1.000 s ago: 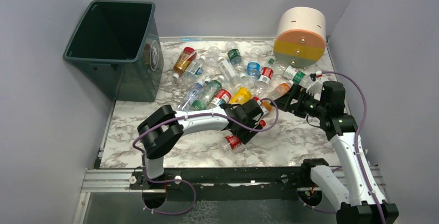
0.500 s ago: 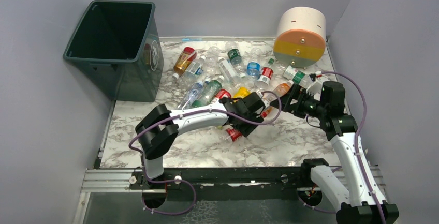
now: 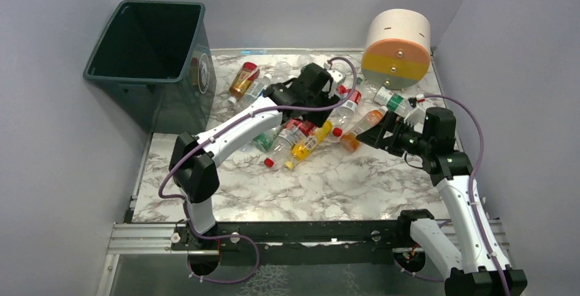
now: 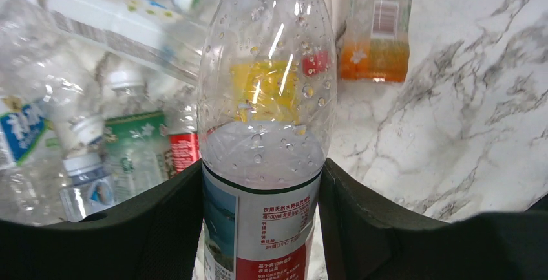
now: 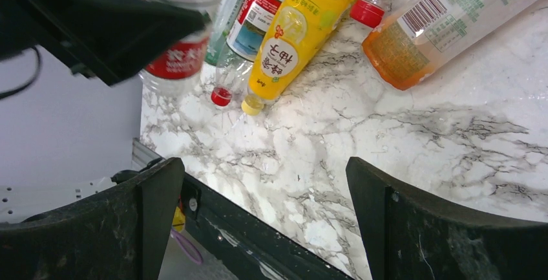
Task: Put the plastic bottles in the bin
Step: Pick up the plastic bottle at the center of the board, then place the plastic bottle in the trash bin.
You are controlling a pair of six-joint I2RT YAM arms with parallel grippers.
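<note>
Above the heap [image 3: 304, 140], left arm [image 3: 236, 126] outstretched, bottle [image 4: 262, 131] aloft

A big cream, orange and yellow cylinder [image 3: 397, 46] sits at two o'clock on the white grey-veined marble-look tabletop [image 3: 356, 186].

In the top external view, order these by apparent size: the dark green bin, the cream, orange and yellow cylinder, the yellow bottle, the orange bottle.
1. Dark green rectangular plastic bin
2. Cream, orange and yellow cylinder
3. Yellow plastic bottle and orange plastic bottle look alike, so unranked.
</note>
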